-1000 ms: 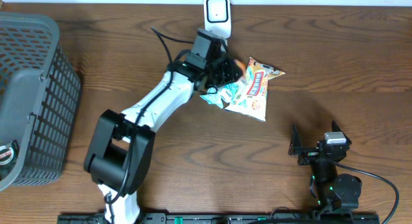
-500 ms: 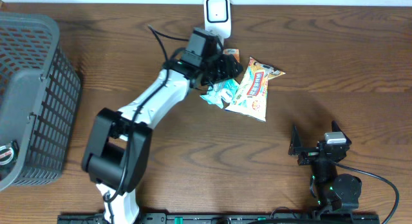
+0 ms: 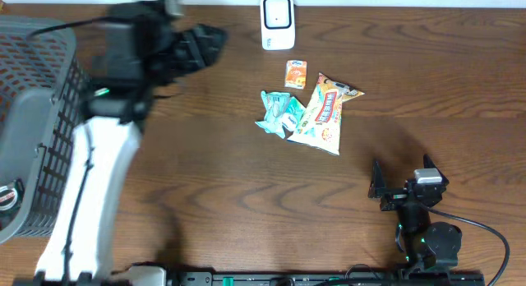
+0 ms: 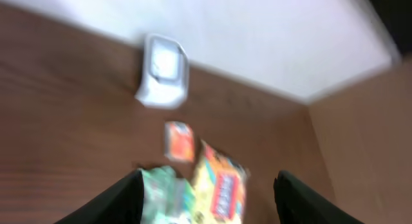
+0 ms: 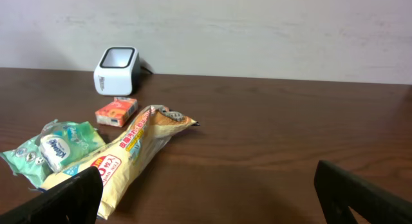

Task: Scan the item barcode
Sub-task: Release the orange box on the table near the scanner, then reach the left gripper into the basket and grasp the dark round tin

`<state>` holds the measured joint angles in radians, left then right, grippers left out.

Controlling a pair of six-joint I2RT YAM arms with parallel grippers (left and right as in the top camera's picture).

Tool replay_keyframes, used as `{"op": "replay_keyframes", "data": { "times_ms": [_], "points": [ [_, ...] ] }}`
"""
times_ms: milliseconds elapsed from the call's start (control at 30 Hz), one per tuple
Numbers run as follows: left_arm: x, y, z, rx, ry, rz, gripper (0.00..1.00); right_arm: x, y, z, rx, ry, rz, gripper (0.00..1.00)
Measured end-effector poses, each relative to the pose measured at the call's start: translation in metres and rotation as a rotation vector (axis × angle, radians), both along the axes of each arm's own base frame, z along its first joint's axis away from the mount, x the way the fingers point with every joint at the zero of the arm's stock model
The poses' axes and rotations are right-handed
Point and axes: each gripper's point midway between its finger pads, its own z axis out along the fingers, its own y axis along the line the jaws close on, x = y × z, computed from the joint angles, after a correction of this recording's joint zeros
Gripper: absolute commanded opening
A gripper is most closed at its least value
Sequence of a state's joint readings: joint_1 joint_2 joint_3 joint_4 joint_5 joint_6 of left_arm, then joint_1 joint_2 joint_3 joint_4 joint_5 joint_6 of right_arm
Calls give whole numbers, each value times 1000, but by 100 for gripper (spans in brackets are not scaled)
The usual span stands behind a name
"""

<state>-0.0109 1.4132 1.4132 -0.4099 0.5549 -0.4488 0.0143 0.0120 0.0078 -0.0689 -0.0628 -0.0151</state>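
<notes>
the grey plastic mesh basket (image 3: 49, 113) stands at the left edge of the brown wooden table (image 3: 205, 196). a round dark-green-and-white thing (image 3: 6, 197) lies in its near corner, too cut off to name. the small orange box (image 3: 296, 73) lies just in front of the white boxy scanner (image 3: 277, 21), near a teal packet (image 3: 278, 113) and a yellow snack bag (image 3: 327, 112). the left gripper (image 4: 207, 180), blurred, is spread and empty. the right gripper (image 5: 207, 172) is spread wide and empty.

Your scanner (image 3: 278, 21) stands upright, white, its window facing the goods.
Near the scanner's front, your small orange box (image 3: 296, 73) lies flat; farther from the scanner, the teal packet (image 3: 279, 115) and yellow snack bag (image 3: 326, 113) lie touching.
</notes>
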Motion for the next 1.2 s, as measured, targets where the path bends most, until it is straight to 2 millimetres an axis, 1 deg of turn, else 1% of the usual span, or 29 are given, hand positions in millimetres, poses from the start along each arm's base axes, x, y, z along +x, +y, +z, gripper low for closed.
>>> {"op": "replay_keyframes", "data": {
  "times_ms": [33,167,233,300,333,400,500,533,667,733,800,867,1000,1100,1200],
  "points": [
    [-4,19,9,9,-21,41,64,0,0,0,0,0,0,99],
    [-24,116,39,46,-98,277,64,0,0,0,0,0,0,99],
    [-37,161,48,67,-120,398,64,0,0,0,0,0,0,99],
    [-50,201,51,87,-124,513,64,0,0,0,0,0,0,99],
    [-59,224,48,98,-108,585,64,0,0,0,0,0,0,99],
    [-77,261,37,117,-51,717,64,0,0,0,0,0,0,99],
    [-112,314,6,184,98,925,64,0,0,0,0,0,0,99],
    [-120,325,-3,212,141,965,64,0,0,0,0,0,0,99],
    [-154,370,-49,380,379,1116,64,0,0,0,0,0,0,99],
    [-164,387,-68,467,479,1156,65,0,0,0,0,0,0,99],
    [-171,401,-87,538,573,1167,64,0,0,0,0,0,0,99],
    [-176,409,-106,599,660,1145,65,0,0,0,0,0,0,99],
    [-182,417,-139,677,804,1061,65,0,0,0,0,0,0,99],
    [-186,422,-160,701,883,1011,65,0,0,0,0,0,0,99],
    [-191,426,-177,700,937,986,65,0,0,0,0,0,0,99]
  ]
}}
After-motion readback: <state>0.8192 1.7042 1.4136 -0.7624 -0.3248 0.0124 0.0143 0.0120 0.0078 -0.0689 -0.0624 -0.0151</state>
